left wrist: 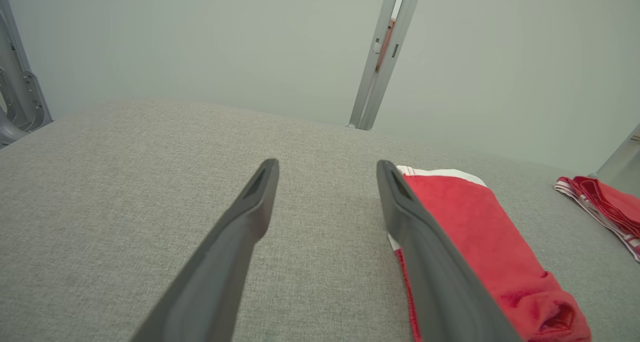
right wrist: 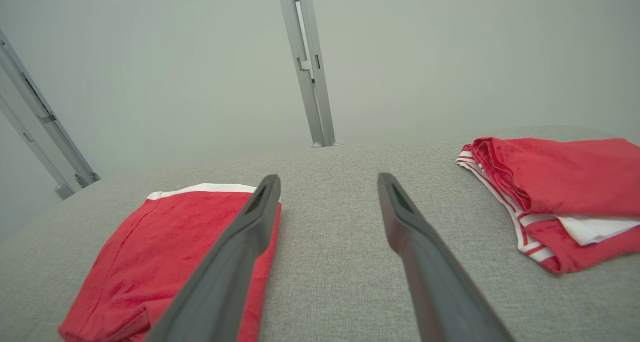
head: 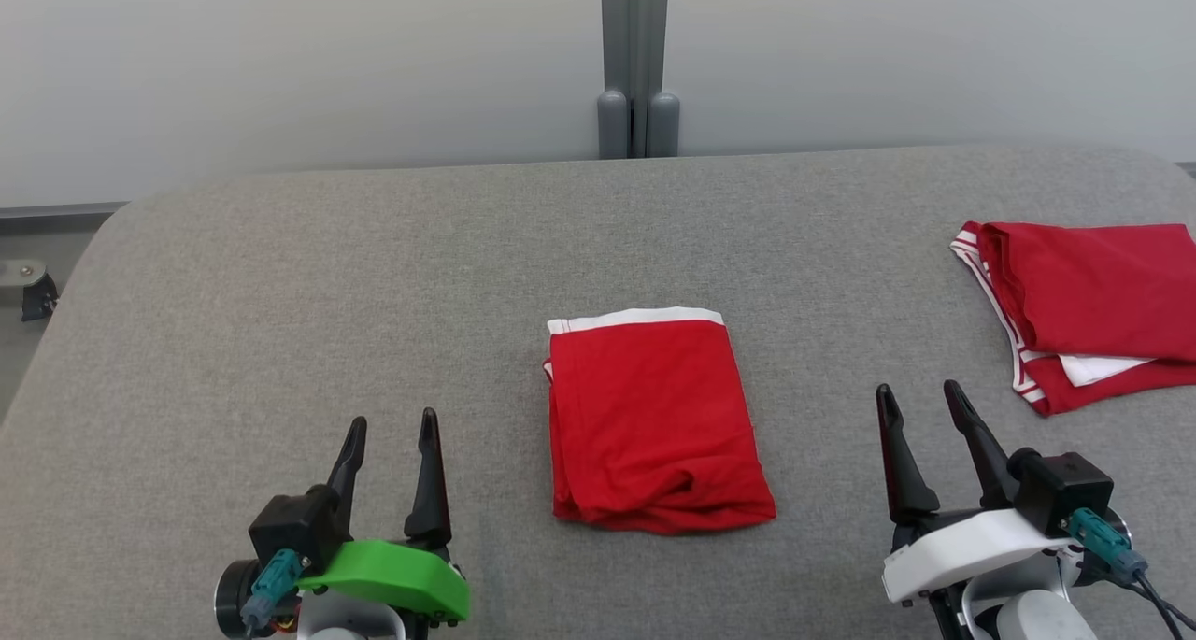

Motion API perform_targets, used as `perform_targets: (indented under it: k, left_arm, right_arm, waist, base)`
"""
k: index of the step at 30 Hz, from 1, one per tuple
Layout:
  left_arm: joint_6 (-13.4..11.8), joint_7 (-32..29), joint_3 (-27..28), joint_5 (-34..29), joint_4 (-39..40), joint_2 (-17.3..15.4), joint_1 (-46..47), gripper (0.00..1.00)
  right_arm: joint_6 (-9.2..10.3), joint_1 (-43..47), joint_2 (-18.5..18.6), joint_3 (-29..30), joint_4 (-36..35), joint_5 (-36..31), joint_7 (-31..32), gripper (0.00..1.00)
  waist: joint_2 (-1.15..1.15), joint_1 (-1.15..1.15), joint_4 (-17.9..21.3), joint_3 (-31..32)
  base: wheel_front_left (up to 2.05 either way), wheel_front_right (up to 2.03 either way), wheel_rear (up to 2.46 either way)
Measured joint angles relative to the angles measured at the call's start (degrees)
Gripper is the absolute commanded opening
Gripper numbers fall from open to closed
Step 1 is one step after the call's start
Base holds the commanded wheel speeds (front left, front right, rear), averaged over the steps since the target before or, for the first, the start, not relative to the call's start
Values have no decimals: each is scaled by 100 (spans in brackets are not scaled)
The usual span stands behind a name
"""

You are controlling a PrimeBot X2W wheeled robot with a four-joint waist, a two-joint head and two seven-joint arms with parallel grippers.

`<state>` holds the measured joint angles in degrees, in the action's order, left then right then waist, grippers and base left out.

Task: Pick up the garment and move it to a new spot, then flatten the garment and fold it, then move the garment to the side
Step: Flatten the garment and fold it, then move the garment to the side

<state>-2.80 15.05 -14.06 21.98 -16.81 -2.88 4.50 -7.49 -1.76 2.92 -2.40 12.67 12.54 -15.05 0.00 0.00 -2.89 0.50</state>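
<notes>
Grey woven padding (head: 280, 294) covers the whole tabletop, pale wall panels behind it and a grey metal post (head: 635, 61) rising at the far edge. Dead centre lies the red garment (head: 654, 425), folded into a neat rectangle, its white band at the far end and a slightly bunched fold at the near end. It sits squarely between the two arms, well apart from both, so either one can reach it.

Left gripper (head: 392, 420) hovers low at the near left, fingers spread wide, nothing between them. In its wrist view the garment lies just off its right finger. Right gripper (head: 918, 390) mirrors it on the near right, fingers parted too and empty, pointing up the bare table between the two heaps of cloth.

Over at the right edge rests a second red garment (head: 1093, 313) with red-and-white striped trim, folded loosely. That looks like the set-aside spot. By my read the folding is done, and the centre piece now wants carrying sideways. The bunched near fold may spill open if only one edge is pinched.
</notes>
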Motion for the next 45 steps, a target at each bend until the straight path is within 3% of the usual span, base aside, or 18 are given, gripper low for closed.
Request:
perform_targets:
  k: [13, 21, 27, 33, 45]
  left_arm:
    - [-43, 0, -66, 16, 13, 1, 0, 100]
    - [-76, 0, -140, 67, 43, 2, 0, 100]
    - [-104, 0, -255, 165, 73, 4, 23, 100]
    - [-133, 0, -322, 176, 93, 5, 86, 100]
    - [-152, 0, -272, 157, 165, 4, 148, 100]
  right_arm:
    - [0, -9, -5, 63, 122, -89, 70, 100]
    - [0, -445, -5, 237, 110, -223, 1027, 100]
    - [1, -1101, 227, 241, 435, 271, 2408, 100]
    - [1, -1569, 532, -98, 1070, 945, 3260, 100]
    - [1, -2015, 788, -637, 2354, 1689, 3455, 100]
  waist:
    - [0, 0, -71, 4]
    - [0, 0, -213, -57]
    - [0, 0, -420, -142]
    - [0, 0, -749, -240]
    - [0, 0, -1419, -542]
  base:
    - [0, 0, 0]
    - [0, 0, 0]
    - [0, 0, 0]
    - [0, 0, 0]
    - [0, 0, 0]
